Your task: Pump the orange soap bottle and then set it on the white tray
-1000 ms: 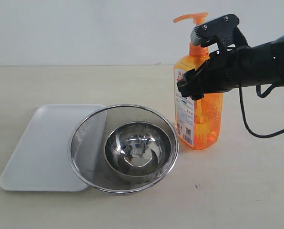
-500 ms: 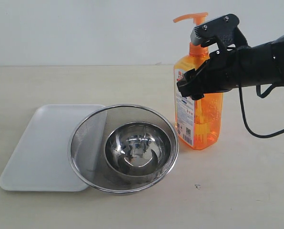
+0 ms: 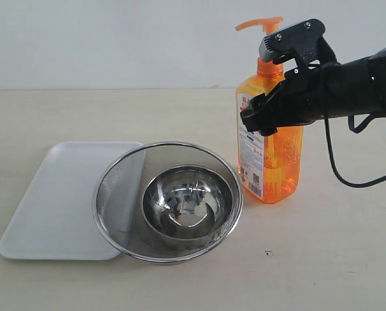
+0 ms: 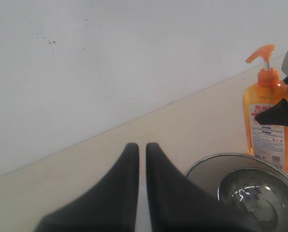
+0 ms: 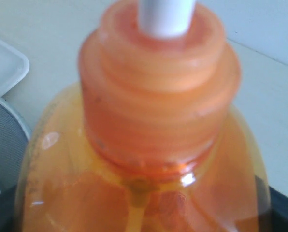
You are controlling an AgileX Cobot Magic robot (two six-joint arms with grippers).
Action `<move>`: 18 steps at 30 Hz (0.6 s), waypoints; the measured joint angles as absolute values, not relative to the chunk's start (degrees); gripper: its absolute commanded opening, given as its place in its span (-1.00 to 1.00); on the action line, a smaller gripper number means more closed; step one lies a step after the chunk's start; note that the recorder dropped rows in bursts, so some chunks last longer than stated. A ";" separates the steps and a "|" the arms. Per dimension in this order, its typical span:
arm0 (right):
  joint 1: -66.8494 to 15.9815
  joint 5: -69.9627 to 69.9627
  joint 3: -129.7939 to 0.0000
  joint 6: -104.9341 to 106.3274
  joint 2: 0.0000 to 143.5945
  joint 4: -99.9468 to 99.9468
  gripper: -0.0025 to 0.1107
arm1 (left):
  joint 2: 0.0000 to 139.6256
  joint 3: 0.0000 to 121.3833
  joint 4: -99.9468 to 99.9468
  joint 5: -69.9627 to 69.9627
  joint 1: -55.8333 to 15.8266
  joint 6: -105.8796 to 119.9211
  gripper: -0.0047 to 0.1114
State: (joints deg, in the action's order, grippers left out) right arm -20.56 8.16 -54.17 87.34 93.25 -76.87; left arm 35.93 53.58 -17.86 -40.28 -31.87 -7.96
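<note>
On the beige table [image 3: 322, 259], the right claw [image 3: 259, 115] clasps the orange soap bottle [image 3: 280, 165] midway.

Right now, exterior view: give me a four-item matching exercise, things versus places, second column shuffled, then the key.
1 orange soap bottle
2 white tray
3 mesh strainer
4 steel bowl

a inside the strainer
b upright on the table, right of the strainer
c flat, right edge hidden by the strainer
d overlapping the tray, bowl inside it

Pairs: 1-b, 2-c, 3-d, 4-a
</note>
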 measured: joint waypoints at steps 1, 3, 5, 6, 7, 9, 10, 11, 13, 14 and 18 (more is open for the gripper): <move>-20.56 8.16 -54.17 87.34 93.25 -76.87 -0.96 | 35.61 53.12 -18.10 -40.28 -31.87 -8.42 -0.84; -20.56 8.16 -54.17 87.46 93.25 -76.87 -0.96 | 34.74 52.19 -18.38 -40.28 -31.87 -9.18 -0.84; -20.56 8.16 -54.17 87.46 93.25 -76.87 -0.96 | 33.98 51.40 -18.92 -40.39 -31.87 -9.94 -0.84; -20.56 8.16 -54.17 87.46 93.25 -76.87 -0.96 | 33.60 51.01 -19.31 -40.39 -31.87 -10.40 -0.84; -20.56 8.16 -54.17 87.46 93.25 -76.87 -0.96 | 33.36 50.70 -19.59 -40.47 -31.87 -11.00 -0.84; -20.56 8.16 -54.17 87.58 93.25 -76.87 -0.96 | 32.61 49.87 -20.20 -40.47 -31.87 -12.13 -0.84; -20.56 8.16 -54.17 87.55 93.25 -76.87 -0.96 | 32.25 49.49 -20.65 -40.47 -31.87 -12.63 -0.84; -20.56 8.16 -54.17 87.55 93.25 -76.87 -0.96 | 31.95 49.06 -20.85 -40.60 -31.87 -13.00 -0.84; -20.56 8.16 -54.17 87.71 93.25 -76.87 -0.96 | 31.17 48.24 -21.56 -40.60 -31.87 -14.05 -0.84; -20.56 8.16 -54.17 87.71 93.25 -76.87 -0.96 | 30.77 47.91 -21.68 -40.60 -31.87 -14.43 -0.84; -20.56 8.27 -54.17 87.71 93.25 -76.87 -0.96 | 29.72 46.73 -22.86 -41.02 -31.87 -15.70 -0.84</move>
State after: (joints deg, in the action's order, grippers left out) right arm -20.56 8.27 -54.17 87.71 93.25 -76.87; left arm 29.72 46.73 -22.86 -41.02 -31.87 -15.70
